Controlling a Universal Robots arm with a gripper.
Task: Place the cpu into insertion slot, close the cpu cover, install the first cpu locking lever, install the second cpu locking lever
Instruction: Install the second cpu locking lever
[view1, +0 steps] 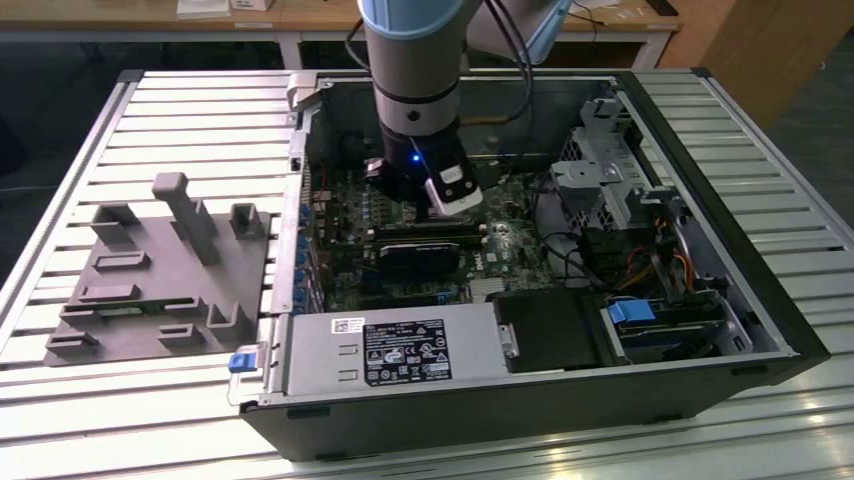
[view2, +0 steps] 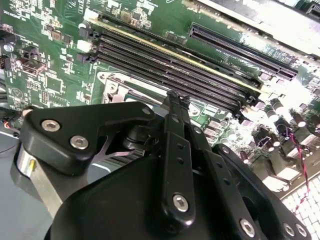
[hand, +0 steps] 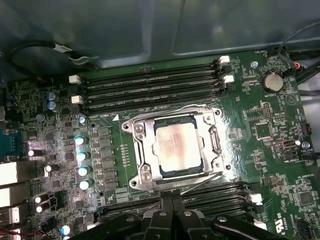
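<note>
In the first wrist view the cpu (hand: 177, 147), a dull silver square, lies flat in the insertion slot (hand: 131, 126). The cpu cover (hand: 144, 152) is down around it, and the chip shows through its window. One wire lever (hand: 165, 111) runs along the side next to the upper memory slots. A second lever (hand: 200, 184) sticks out at a slant on the side nearest my gripper (hand: 172, 204). The black fingers meet, shut, just short of the socket, and I see nothing between them. In the second wrist view the fingertips (view2: 177, 97) hang over the socket's corner (view2: 112, 84). In the exterior view the gripper (view1: 430, 215) is inside the case.
Long black memory slots (hand: 150, 87) flank the socket on two sides. The exterior view shows a grey labelled power supply (view1: 387, 350) at the case front, a drive cage (view1: 614, 180) and cables on its right, and a grey fixture block (view1: 160, 270) on the slatted table to its left.
</note>
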